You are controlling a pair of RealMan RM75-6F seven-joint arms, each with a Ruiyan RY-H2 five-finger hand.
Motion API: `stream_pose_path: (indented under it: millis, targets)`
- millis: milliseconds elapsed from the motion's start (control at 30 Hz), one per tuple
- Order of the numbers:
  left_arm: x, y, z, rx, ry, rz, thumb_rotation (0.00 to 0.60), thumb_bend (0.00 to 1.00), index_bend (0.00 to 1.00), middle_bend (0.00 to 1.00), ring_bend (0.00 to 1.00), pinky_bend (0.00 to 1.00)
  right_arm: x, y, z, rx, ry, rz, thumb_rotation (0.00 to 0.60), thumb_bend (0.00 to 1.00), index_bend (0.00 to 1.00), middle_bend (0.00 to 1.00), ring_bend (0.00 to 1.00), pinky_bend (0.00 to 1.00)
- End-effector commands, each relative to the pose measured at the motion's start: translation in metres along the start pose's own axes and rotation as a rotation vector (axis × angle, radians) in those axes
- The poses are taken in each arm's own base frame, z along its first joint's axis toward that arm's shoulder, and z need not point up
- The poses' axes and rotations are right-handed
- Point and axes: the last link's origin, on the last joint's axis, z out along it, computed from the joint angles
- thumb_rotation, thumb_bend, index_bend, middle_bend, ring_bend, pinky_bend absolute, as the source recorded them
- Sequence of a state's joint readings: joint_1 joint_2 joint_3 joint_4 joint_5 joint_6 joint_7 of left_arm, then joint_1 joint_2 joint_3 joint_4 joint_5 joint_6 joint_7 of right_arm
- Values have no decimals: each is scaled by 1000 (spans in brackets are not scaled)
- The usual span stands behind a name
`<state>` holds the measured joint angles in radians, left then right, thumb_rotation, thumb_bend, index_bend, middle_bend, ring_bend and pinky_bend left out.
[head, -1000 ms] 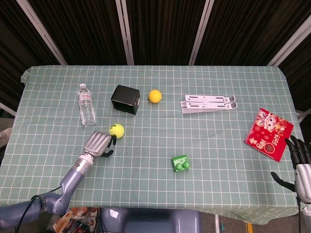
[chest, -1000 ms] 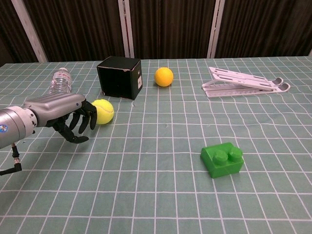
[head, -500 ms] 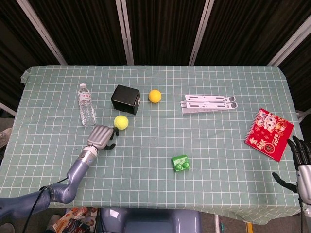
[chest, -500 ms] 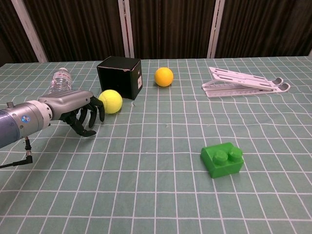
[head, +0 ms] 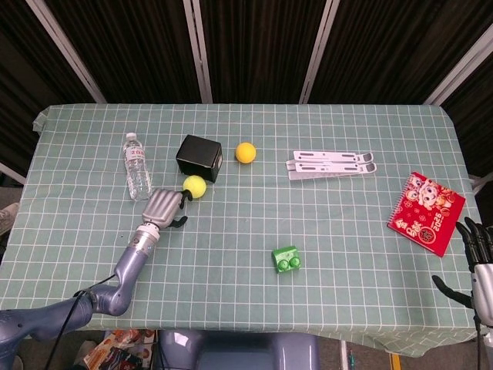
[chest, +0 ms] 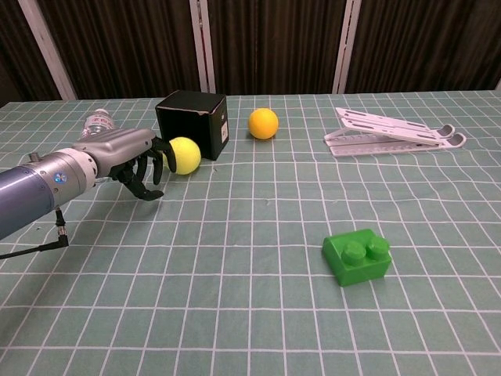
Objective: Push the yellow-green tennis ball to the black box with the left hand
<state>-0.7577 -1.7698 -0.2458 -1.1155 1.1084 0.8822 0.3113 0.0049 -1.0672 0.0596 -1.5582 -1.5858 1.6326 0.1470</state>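
Note:
The yellow-green tennis ball (head: 195, 186) (chest: 185, 155) lies right at the front of the black box (head: 199, 157) (chest: 192, 124), at or nearly at its near face. My left hand (head: 162, 207) (chest: 129, 157) is just behind the ball on the near-left side, palm down. Its bent fingers are spread, with their tips at the ball, and it holds nothing. My right hand (head: 477, 258) hangs off the table's near right corner with its fingers apart and nothing in it. The chest view does not show it.
A water bottle (head: 137, 166) (chest: 98, 124) lies left of the box, close to my left hand. An orange ball (head: 246, 152) (chest: 263, 124) sits right of the box. Further right are a white folding stand (head: 331, 165) (chest: 391, 131), a red notebook (head: 425, 213) and a green brick (head: 286, 259) (chest: 357, 255).
My left hand has moved away from me toward the box, and the tennis ball has rolled ahead of it up to the box's front. The right hand has stayed in place.

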Motion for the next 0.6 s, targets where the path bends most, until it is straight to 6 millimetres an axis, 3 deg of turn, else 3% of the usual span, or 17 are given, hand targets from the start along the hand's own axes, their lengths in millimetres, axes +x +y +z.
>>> stream_pose_path:
  millis: [33,200,333,467,600]
  targets:
    - [1,3,7,-1,5,5,600,265,326,464,490,712,1,0,-1,2,1,1,600,208,0,0,0,0]
    - [1,7,15,-1,14,12,600,265,293,427,430,649,2,0,-4,3,6,4,600,208,0,0,0,0]
    - [1,9,19,-1,19,20,600,265,247,345,300,578,3,0,-5,3,2,5,600,208,0,0,0,0]
    - [-1,13,20,-7,18,9,600,263,210,267,220,401,3,-1,-6,11,-2,6,600,207,0,0,0,0]
    - [-1,14,19,-16,33,28,600,254,196,226,162,304,3,-1,-7,12,-2,6,600,208,0,0,0,0]
